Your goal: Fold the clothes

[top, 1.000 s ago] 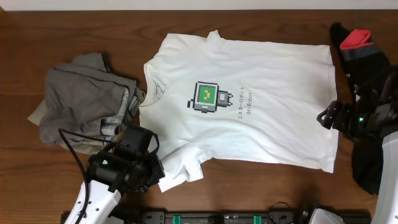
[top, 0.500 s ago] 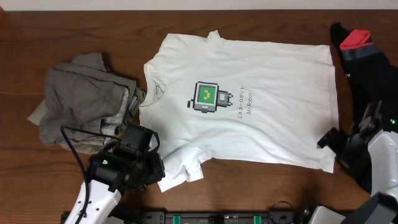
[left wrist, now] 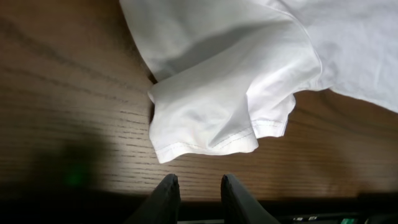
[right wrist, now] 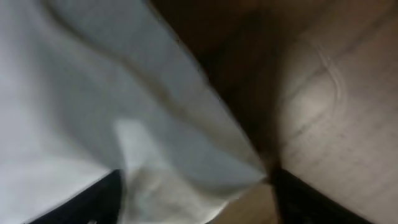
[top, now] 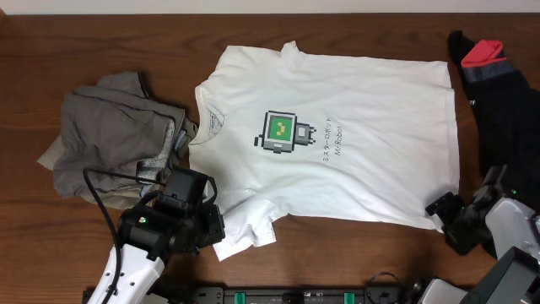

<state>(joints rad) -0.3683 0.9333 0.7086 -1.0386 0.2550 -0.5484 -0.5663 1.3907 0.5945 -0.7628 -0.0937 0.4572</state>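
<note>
On the wooden table (top: 34,51) lie three lots of clothes and two grippers work at them. Farthest left is one crumpled grey-khaki heap (top: 110,131); how many pieces it holds cannot be told. Just below and right of it, the left gripper (left wrist: 198,182) has its two fingers a narrow gap apart with nothing between them, a little short of the near sleeve (left wrist: 211,112), which lies rumpled on the wood. That sleeve belongs to the one white T-shirt (top: 371,101), spread flat in the middle, collar to the left, with one green pixel-computer print (top: 283,133). At its lower right hem corner, the right gripper (top: 450,221) stands with jaws apart, white cloth between them in the blurred wrist view. Farthest right lies one black-and-red garment (top: 498,93).
</note>
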